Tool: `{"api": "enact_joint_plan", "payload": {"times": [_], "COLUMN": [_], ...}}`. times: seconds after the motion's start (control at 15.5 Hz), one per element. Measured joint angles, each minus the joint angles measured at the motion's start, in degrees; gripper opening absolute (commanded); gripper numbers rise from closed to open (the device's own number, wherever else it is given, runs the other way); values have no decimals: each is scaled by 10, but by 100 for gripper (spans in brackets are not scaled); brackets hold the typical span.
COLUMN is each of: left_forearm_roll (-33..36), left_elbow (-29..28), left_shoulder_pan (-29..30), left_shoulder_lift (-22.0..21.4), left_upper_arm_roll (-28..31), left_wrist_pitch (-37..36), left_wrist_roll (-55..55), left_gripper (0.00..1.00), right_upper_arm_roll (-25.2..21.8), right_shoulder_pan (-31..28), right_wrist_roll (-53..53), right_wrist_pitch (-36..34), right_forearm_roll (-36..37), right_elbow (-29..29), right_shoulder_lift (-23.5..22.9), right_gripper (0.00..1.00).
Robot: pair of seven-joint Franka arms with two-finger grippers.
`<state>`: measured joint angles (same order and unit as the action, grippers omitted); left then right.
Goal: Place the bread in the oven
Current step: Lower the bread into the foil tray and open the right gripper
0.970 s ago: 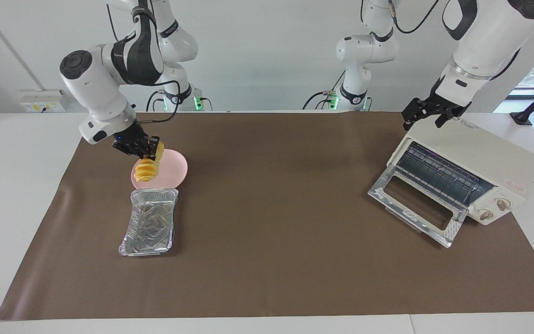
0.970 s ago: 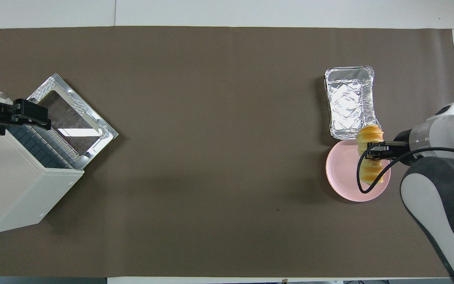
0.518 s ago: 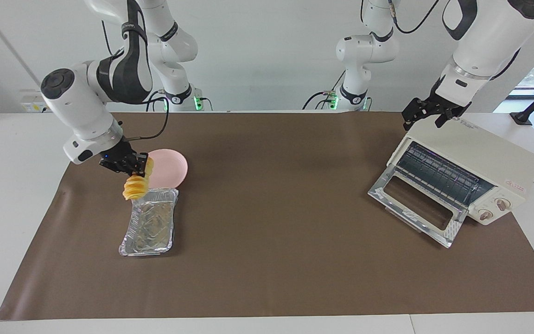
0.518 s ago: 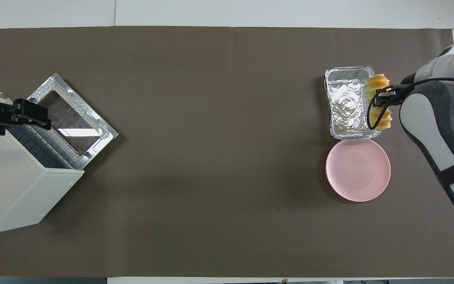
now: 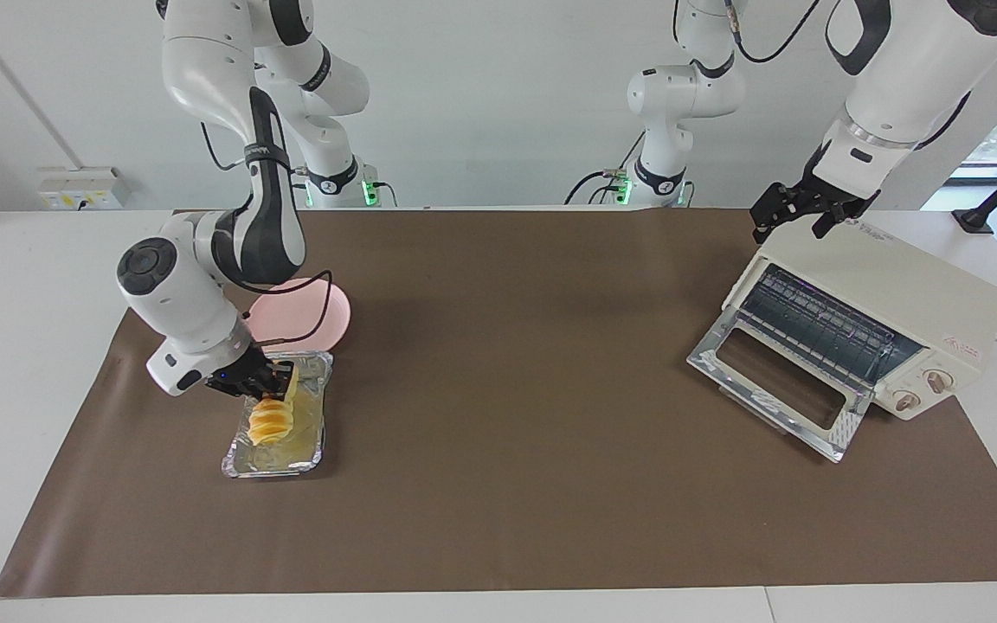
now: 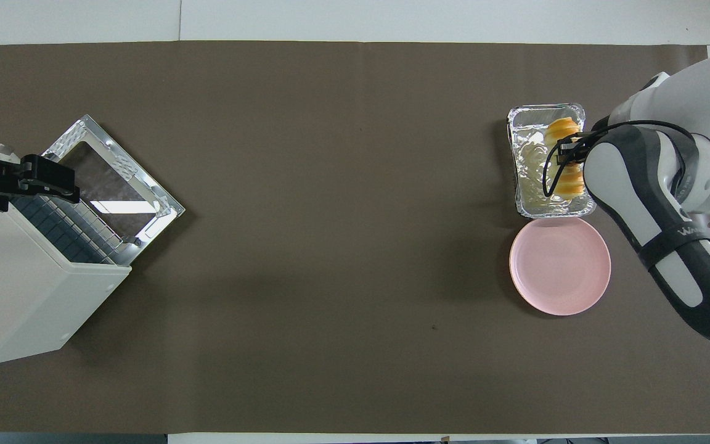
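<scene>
Gripping bread (image 5: 272,419) over foil tray (image 5: 315,450)

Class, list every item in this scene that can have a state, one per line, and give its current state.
bread: gripped by the right gripper, low in the foil tray
foil tray: on the mat, bread inside it
pink plate: nothing on it
oven: door dropped open, rack bare
right gripper: shut on the bread
left gripper: open, over the oven's top, holding nothing
</scene>
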<state>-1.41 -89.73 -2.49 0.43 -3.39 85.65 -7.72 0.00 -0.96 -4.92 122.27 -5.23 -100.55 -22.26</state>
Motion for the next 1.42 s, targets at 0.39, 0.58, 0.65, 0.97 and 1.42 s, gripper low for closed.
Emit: {"api": "enact_joint_plan", "payload": {"times": [0.39, 0.58, 0.65, 0.97, 1.42], "left_forearm_roll": [0, 0, 0, 0, 0], "left_elbow": [0, 0, 0, 0, 0], "left_shoulder_pan": [0, 0, 0, 0, 0], "left_shoulder_lift": [0, 0, 0, 0, 0], "left_upper_arm_roll": [0, 0, 0, 0, 0], "left_wrist_pitch": [0, 0, 0, 0, 0], "left_wrist_roll": [0, 0, 0, 0, 0], "left_gripper": [100, 100, 100, 100, 100], "right_upper_arm_roll": [0, 0, 0, -2, -6], "right_shoulder_pan": [0, 0, 0, -4, -51], "right_wrist_roll": [0, 0, 0, -6, -61], "right_wrist_pitch": [18, 20, 19, 15, 1], "right_forearm_roll": [0, 0, 0, 0, 0], "right_elbow": [-14, -15, -15, -5, 7], "right_shoulder_lift": [-6, -6, -6, -4, -1], "right_gripper": [100, 100, 100, 100, 100]}}
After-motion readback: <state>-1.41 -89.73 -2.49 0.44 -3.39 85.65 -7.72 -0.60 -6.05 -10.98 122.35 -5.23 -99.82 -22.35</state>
